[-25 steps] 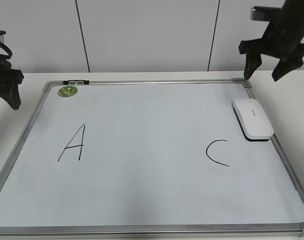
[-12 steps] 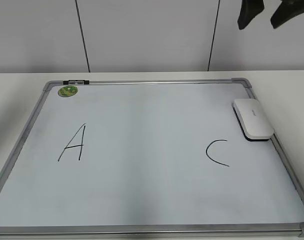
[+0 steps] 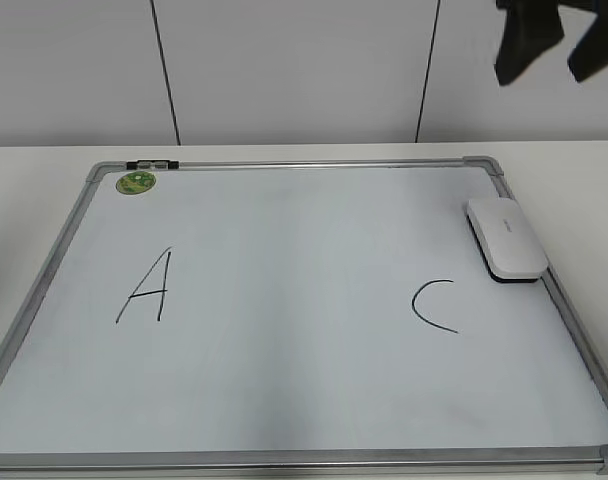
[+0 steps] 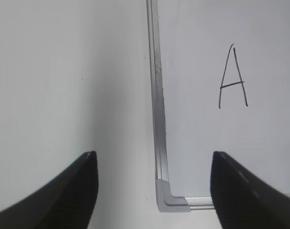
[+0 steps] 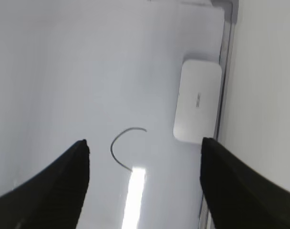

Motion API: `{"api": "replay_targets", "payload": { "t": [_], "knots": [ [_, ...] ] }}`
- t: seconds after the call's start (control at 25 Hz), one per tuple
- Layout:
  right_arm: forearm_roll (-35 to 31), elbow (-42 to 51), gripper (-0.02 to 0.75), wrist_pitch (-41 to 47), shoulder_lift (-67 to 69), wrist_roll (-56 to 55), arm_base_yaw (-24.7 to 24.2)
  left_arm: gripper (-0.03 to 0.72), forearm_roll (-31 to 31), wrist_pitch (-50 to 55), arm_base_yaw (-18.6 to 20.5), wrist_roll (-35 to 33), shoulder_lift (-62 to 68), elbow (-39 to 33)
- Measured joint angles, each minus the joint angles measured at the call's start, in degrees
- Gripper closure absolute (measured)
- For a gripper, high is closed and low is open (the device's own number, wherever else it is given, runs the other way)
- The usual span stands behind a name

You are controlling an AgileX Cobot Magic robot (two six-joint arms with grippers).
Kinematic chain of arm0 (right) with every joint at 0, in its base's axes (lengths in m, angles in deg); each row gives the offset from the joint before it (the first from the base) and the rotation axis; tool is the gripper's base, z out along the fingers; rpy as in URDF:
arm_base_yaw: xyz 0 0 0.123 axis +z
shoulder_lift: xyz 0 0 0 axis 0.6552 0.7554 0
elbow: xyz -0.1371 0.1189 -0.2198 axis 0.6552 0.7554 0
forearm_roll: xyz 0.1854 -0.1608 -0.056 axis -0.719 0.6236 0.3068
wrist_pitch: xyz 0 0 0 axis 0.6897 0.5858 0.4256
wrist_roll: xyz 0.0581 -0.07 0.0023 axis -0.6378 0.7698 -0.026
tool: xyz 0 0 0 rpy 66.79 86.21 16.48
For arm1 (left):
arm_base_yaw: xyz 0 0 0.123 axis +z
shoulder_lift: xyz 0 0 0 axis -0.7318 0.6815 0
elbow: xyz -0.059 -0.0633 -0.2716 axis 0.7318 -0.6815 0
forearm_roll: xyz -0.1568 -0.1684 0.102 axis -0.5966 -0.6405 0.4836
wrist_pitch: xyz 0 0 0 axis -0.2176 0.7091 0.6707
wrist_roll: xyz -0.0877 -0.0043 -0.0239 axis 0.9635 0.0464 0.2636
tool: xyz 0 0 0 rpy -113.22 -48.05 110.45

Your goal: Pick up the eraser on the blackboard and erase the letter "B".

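The right tool (image 3: 562, 45) hangs high over the far right corner of the blackboard (image 3: 314, 400), its two dark fingers spread apart with nothing between them. In its own wrist view the right tool (image 5: 142, 181) looks down with both fingers (image 5: 54, 186) wide, and between them lie the eraser (image 5: 198, 107) and a curved "C" (image 5: 123, 143).

The left tool (image 4: 152, 191) is out of sight in the exterior view; its wrist view shows its fingers (image 4: 64, 191) held wide and empty above the blackboard's grey frame (image 4: 158, 109) near a corner cap, one finger over the white bench (image 4: 64, 71) and the other over the board face.

The eraser (image 3: 506, 238) rests on the blackboard at its right edge, lying slantwise against the frame, a little beyond the "C" (image 3: 433, 305) and to its right. It is a white glossy block with a thin dark underside showing at its near end.

On the left half of the blackboard stands a tall "A" (image 3: 147, 287), which the left wrist view also catches as the "A" (image 4: 232, 78). A round green sticker (image 3: 136, 182) sits in the far left corner. Between the "A" and the "C" the board is plain white; I can find no letter "B" there.
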Motion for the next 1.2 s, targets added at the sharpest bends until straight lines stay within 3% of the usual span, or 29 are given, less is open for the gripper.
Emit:
{"api": "replay_targets", "payload": {
  "t": [0.52,0.84,1.2],
  "knots": [
    [0.0,43.4,0.202,-9.2,-35.7,-1.2,0.0,0.152,-0.6,0.5,-1.3,0.7,-25.5,-19.7],
    [0.6,59.4,0.202,-8.8,-64.7,-1.3,0.0,0.152,-0.8,5.0,-3.2,0.9,-43.4,-28.8],
    [1.0,69.8,0.202,-4.9,-86.8,-1.3,0.1,0.152,0.1,8.2,-3.2,0.9,-57.3,-29.7]
  ]
}}
